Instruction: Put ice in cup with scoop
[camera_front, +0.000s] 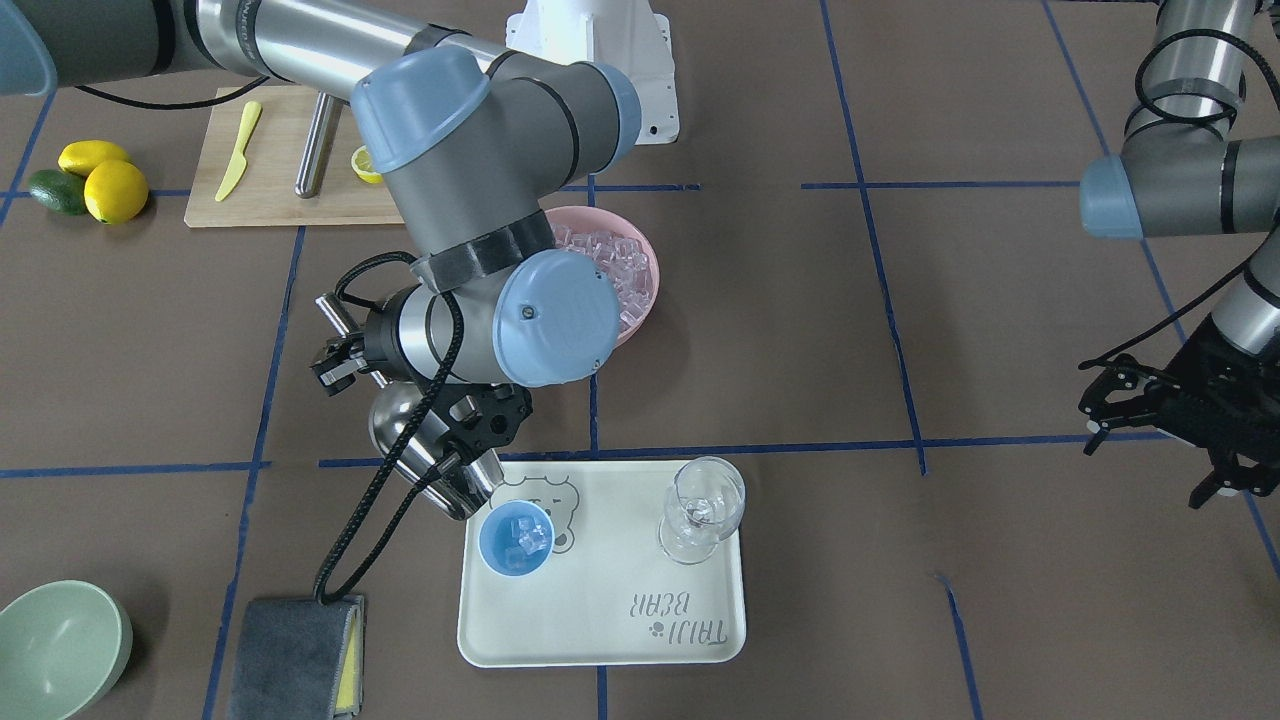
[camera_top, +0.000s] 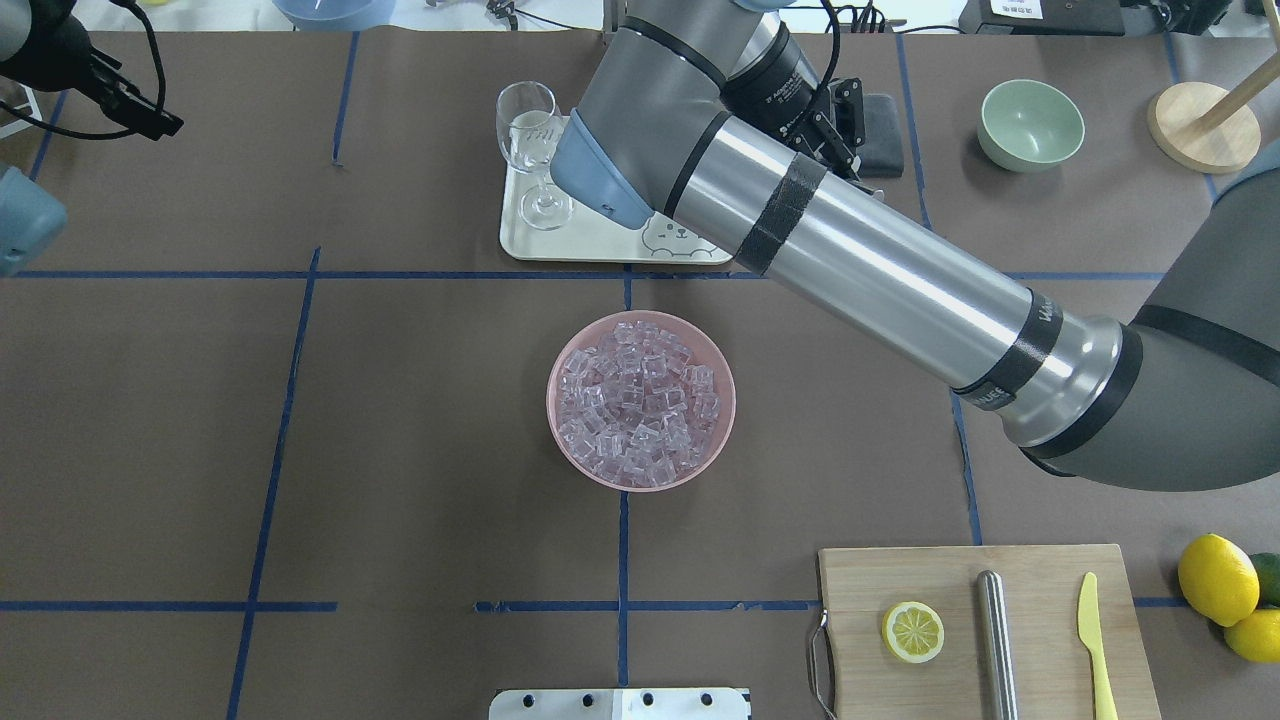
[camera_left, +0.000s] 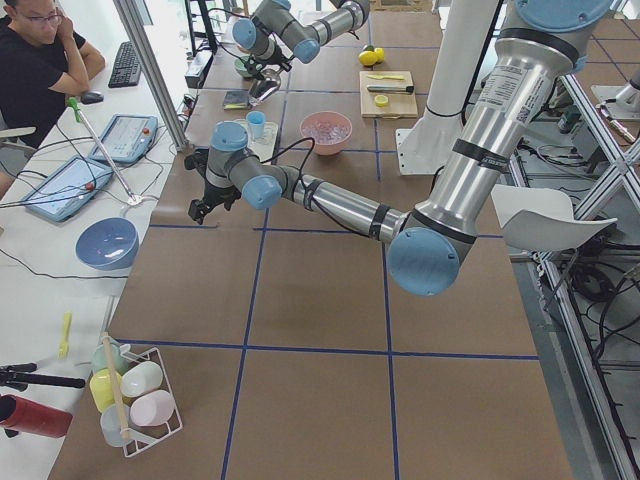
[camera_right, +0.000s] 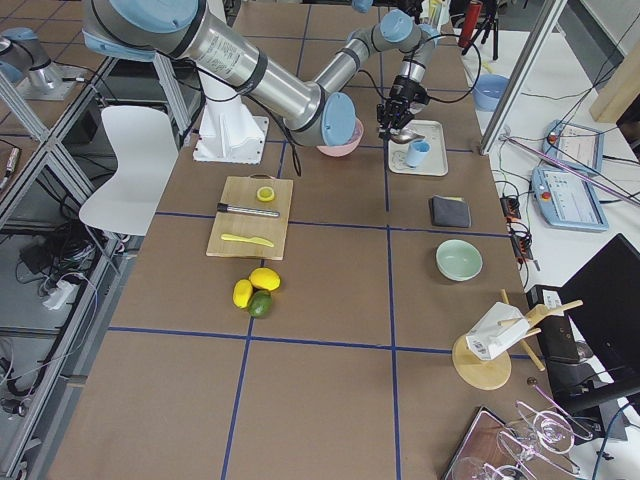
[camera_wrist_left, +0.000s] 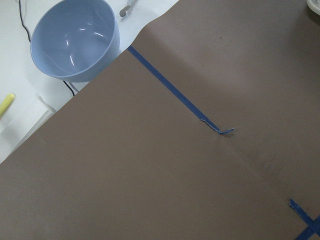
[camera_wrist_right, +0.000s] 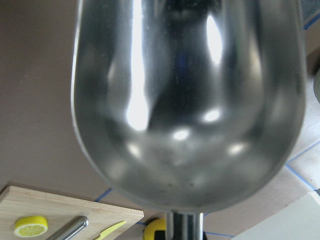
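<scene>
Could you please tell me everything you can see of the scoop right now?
The scoop is shiny steel: a rounded trough bowl on a thin straight handle. The right gripper grips the handle; the bowl hangs tilted, mouth down at the cup's rim, over the tray's corner. Its inside looks empty.

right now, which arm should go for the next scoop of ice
Right arm, likely. Its jaws grip the scoop, empty beside the cup, with the pink bowl of ice close by; the left arm is far off, holding nothing.
</scene>
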